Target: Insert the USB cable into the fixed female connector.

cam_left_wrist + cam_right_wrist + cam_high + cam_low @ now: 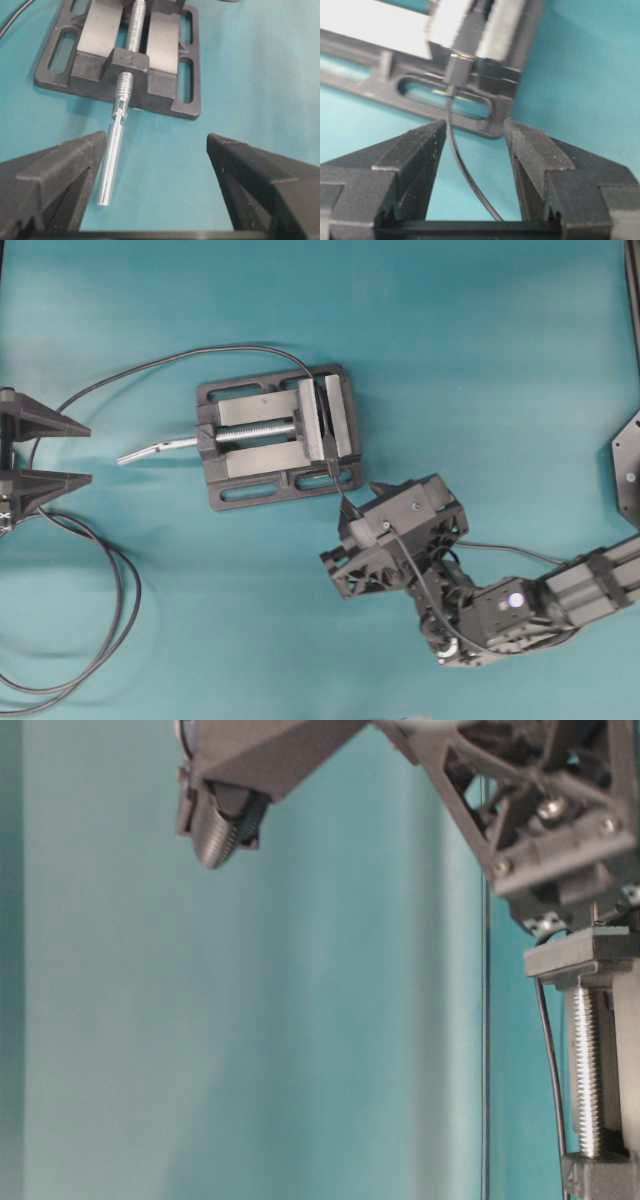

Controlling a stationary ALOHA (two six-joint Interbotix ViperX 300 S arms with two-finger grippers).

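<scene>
While the USB cable (456, 70) already sits with its plug seated at the fixed female connector (475, 35) between the vise (275, 435) jaws, your right gripper (474, 150) hangs just below the vise, fingers apart, the cable running loose between them — so I judge insertion done. Next, back away without snagging it. Your left gripper (155, 175) waits apart beside the vise's handle rod (112, 160) on the desk (480, 360).

Even, bright light; blurred right-wrist view.

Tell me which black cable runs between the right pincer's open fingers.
The short USB cable, plugged in at the vise; the long looping cable lies far left, beyond the left pincer.
</scene>
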